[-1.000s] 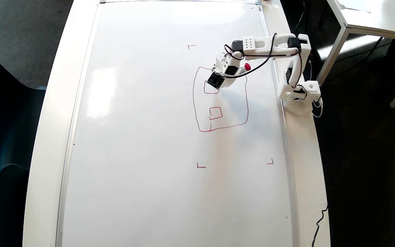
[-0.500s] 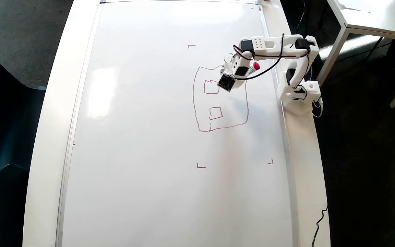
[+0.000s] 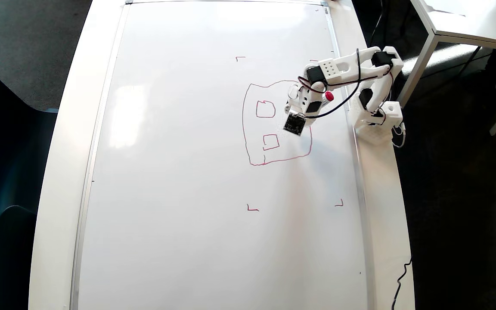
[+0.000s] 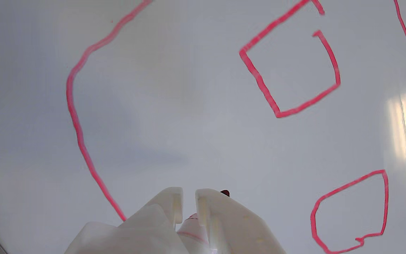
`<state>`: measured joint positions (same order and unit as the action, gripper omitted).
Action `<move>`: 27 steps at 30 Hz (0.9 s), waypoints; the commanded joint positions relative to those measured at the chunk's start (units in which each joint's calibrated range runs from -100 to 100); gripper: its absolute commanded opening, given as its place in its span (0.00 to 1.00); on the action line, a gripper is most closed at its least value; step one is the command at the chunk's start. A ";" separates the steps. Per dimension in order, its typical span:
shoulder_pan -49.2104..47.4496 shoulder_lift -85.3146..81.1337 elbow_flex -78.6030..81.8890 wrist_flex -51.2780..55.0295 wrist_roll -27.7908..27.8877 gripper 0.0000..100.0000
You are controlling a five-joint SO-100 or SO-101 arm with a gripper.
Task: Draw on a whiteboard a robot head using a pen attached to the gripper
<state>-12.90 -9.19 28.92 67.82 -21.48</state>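
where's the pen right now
In the overhead view the pen sits in the gripper over the right part of the robot head outline, right of its two small squares, on the whiteboard.

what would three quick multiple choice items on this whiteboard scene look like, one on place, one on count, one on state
1. In the overhead view, where is the gripper relative to the robot head outline?
A. over its right part
B. outside, below it
C. off the whiteboard

2. How many small squares are drawn inside the outline?
A. none
B. two
C. four

3. How do the gripper's jaws stand in the wrist view?
A. spread wide and empty
B. nearly together around the pen
C. clamped on a cloth

Answers:
1. A, the gripper sits inside the outline's right half, right of both small squares.
2. B, an upper square and a lower square are the only closed shapes inside.
3. B, only a narrow slit separates the white fingers, with the pen's dark tip poking out past them.
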 commanded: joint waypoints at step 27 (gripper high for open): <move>0.34 3.03 1.36 -8.92 0.25 0.01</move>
<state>-13.05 -5.97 30.01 60.05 -21.48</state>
